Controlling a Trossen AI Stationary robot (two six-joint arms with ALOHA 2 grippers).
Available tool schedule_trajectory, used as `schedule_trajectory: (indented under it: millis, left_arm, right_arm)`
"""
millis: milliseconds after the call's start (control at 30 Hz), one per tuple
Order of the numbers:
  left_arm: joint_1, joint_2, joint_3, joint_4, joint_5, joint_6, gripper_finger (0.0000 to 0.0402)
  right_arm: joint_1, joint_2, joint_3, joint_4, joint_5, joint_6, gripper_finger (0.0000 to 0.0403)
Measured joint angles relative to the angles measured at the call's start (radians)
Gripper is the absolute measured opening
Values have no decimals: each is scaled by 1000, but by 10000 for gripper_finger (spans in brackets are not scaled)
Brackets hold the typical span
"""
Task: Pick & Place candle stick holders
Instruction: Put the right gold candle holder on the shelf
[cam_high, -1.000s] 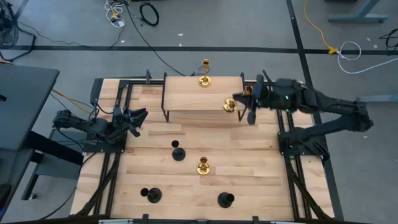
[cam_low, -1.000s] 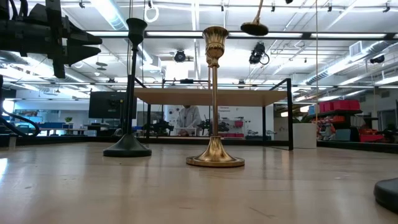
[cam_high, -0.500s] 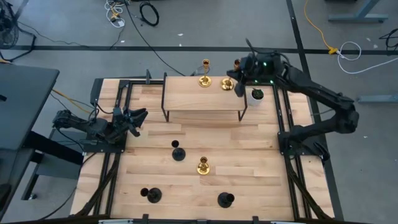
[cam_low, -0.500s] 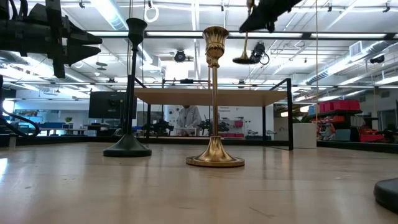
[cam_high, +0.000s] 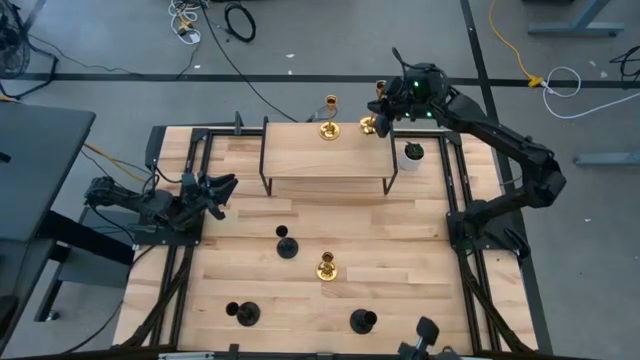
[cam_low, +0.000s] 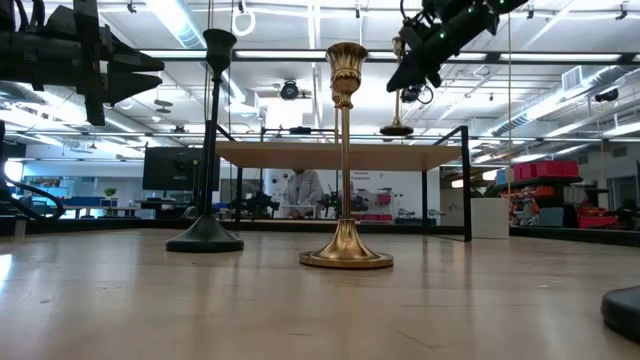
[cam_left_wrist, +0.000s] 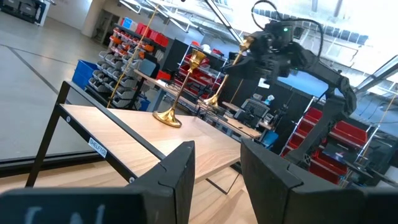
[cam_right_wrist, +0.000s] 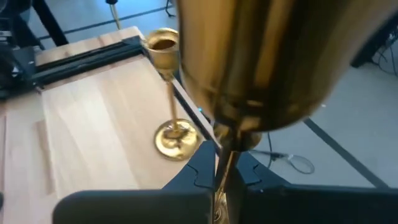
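My right gripper (cam_high: 383, 108), clamped on an upright gold holder (cam_high: 370, 123), should lower it beside the standing gold holder (cam_high: 329, 128) on the raised shelf (cam_high: 300, 158).

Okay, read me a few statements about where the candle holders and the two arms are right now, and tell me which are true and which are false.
1. The right pincer holds a gold holder at the raised shelf's far edge. True.
2. Another gold holder stands on that shelf. True.
3. Three gold holders stand on the lower table. False: one gold holder stands there, with black ones.
4. The left pincer grips a black holder. False: it is open and empty.
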Motion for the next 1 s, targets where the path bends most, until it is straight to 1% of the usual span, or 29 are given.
schedule_trajectory:
  millis: [233,567,1000]
  left_arm:
    - [0,0,0,0,0,0,131]
    - [0,0,0,-1,0,0,131]
    - [0,0,0,-1,0,0,131]
  right_arm:
    - [-53,39,0,20,-24,24,5]
    - [-55,109,0,41,-36,-3,5]
    - [-60,116,0,37,-46,-5,5]
